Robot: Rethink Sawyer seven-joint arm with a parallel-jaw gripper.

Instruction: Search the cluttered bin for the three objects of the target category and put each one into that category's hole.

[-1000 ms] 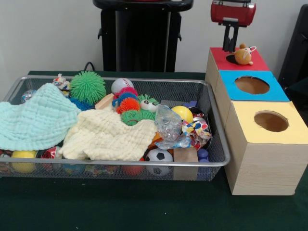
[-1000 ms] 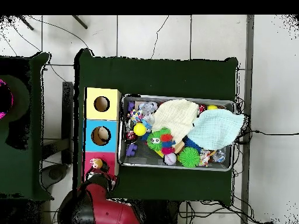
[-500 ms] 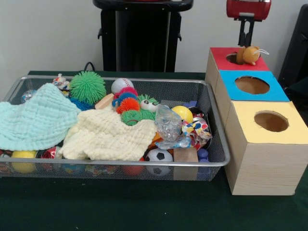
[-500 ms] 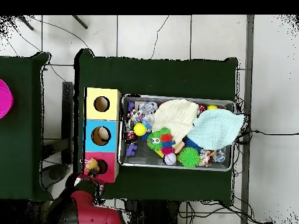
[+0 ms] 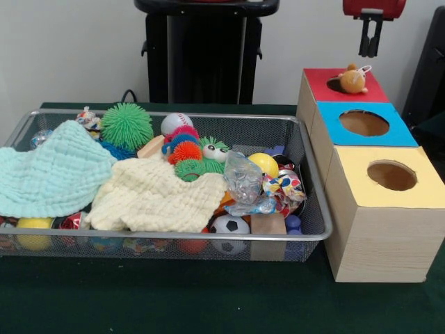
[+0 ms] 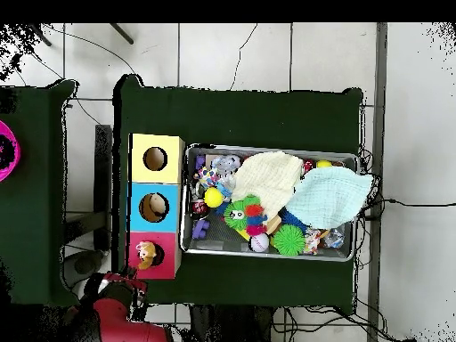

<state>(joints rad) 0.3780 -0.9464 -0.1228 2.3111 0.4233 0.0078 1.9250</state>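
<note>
- The gripper [image 5: 369,43] hangs above the red box [image 5: 375,90], seemingly pressed together and empty.
- The plush toy [image 5: 353,79] sits on the hole's rim.
- Nudge it in.

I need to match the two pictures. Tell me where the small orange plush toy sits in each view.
Front view: the orange plush toy sits on the red box top at the hole's rim, upper right.
Overhead view: the toy is at lower left, beside the same hole.
Shared landmark: the red box top.
</note>
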